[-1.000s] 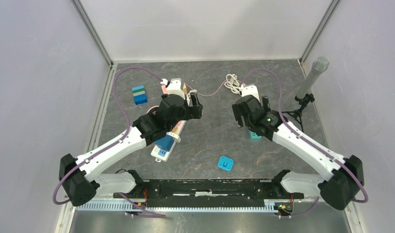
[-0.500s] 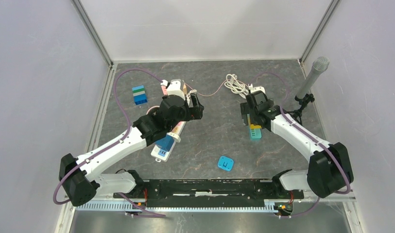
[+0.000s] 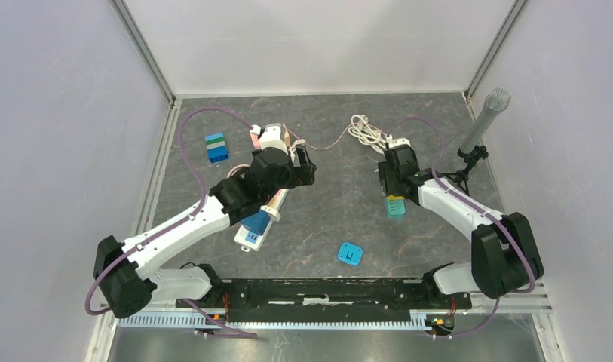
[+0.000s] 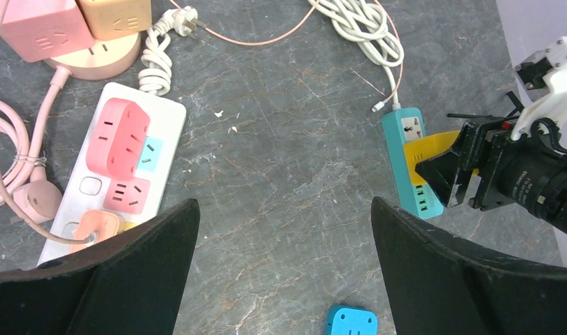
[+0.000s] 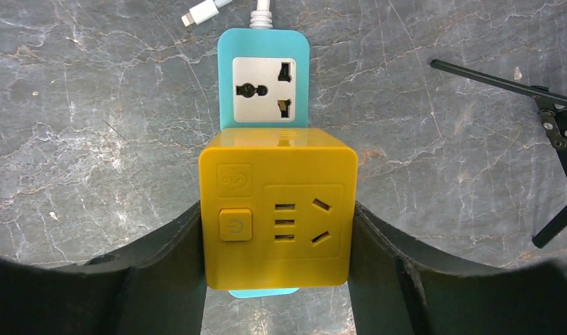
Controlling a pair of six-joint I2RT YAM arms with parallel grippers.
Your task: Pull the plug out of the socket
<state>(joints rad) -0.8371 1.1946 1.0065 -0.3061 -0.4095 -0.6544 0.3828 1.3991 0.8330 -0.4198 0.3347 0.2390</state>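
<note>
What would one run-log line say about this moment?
stage: grasp | right gripper: shut on yellow plug cube | plug: not yet pulled, seated on teal power strip | left gripper: open, empty

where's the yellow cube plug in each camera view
top external: yellow cube plug right of centre, mostly hidden under the right gripper.
left wrist: plug near the right edge, sitting on the teal power strip.
right wrist: plug fills the centre, gripper fingers against both its sides.
shared landmark: the teal power strip beneath it, visible in all three views.
</note>
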